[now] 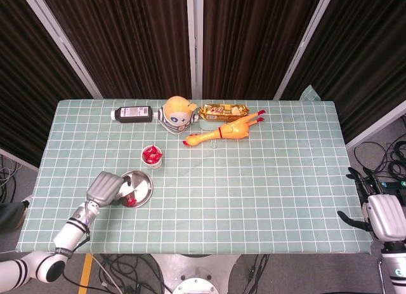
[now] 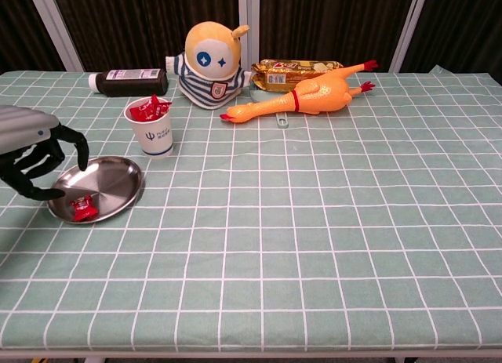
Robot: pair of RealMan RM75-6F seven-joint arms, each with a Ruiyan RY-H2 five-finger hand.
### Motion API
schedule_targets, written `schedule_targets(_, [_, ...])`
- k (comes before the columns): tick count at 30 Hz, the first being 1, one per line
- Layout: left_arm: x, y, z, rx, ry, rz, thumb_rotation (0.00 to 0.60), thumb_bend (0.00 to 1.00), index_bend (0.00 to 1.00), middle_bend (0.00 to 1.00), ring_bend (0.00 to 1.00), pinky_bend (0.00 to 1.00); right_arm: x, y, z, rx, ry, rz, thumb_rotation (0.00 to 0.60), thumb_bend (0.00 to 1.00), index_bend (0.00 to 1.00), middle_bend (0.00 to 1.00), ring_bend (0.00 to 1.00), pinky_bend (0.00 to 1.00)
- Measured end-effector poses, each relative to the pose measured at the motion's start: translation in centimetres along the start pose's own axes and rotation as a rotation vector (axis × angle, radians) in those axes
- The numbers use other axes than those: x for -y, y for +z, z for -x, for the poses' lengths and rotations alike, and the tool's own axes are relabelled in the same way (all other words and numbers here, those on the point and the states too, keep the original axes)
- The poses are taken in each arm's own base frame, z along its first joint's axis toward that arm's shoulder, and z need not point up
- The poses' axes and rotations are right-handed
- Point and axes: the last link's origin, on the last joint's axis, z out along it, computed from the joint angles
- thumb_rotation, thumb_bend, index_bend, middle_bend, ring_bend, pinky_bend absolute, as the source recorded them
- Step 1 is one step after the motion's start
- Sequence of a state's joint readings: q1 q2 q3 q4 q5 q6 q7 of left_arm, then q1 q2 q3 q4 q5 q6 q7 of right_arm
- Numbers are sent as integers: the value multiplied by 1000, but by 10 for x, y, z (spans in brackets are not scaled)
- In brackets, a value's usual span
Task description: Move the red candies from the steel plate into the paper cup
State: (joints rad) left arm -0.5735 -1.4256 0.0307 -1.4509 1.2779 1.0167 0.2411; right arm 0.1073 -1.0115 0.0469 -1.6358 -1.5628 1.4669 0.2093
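Here, left robot hand (image 2: 33, 161) spread, empty, at steel plate (image 2: 110, 177) left rim, seemingly just above red candy (image 2: 82, 208)

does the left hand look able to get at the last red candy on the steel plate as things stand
Probably yes: the left hand hangs open at the steel plate edge, beside the red candy, with nothing between them.

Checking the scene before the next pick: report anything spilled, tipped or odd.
The dark bottle at the back left lies on its side. The paper cup stands upright with candies inside, one red candy lies in the steel plate, and the left hand hovers beside it.
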Motion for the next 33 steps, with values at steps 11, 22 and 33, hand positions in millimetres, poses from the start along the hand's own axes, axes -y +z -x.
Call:
schedule_targets(11, [-2,6,12,5,30,-6,600,197,487,877,791,975,2,1,0,0,-2,-5,600,79,41,203,10,232])
schedule_targets(22, [-9,20,18,26,38,3,600,197,487,877,791,976,2,2,0,2,-3,-2,600,79,41,203,10,233])
schedule_targets(33, [-21,35,17,37,31,20,600,197,488,878,791,976,0,2,0,3,-5,5,600,79,41,203,10,232])
